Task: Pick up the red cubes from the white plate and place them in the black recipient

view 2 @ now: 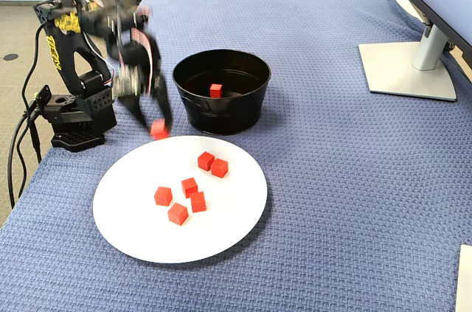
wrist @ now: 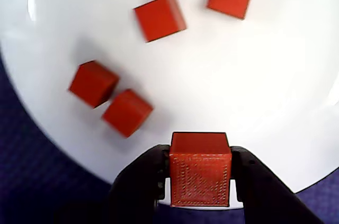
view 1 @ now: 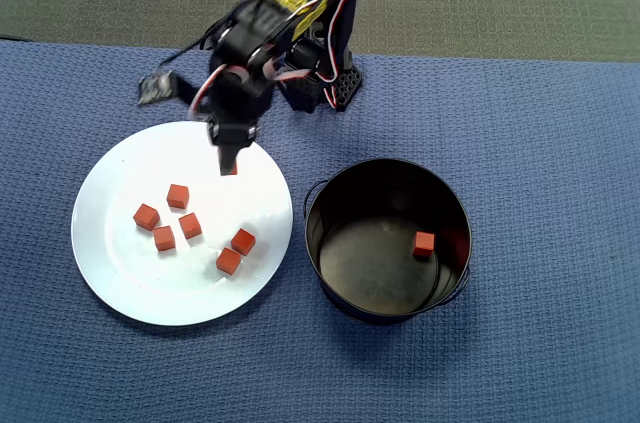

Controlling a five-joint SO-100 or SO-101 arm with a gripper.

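Observation:
My gripper (wrist: 200,167) is shut on one red cube (wrist: 200,176), pinched between the two black fingers. In the overhead view the gripper (view 1: 229,165) hangs over the upper rim of the white plate (view 1: 125,278). The fixed view shows the held cube (view 2: 158,130) lifted just above the plate's far edge (view 2: 140,249). Several more red cubes (view 1: 190,225) lie loose near the plate's middle. To the right of the plate stands the black recipient (view 1: 388,164), with one red cube (view 1: 424,244) on its shiny floor. That cube (view 2: 215,90) also shows in the fixed view inside the recipient (view 2: 221,114).
The arm's base (view 1: 335,83) stands behind the plate and pot on a blue woven cloth (view 1: 540,343). A monitor foot (view 2: 409,68) sits at the far right in the fixed view. The table's left edge runs close to the base.

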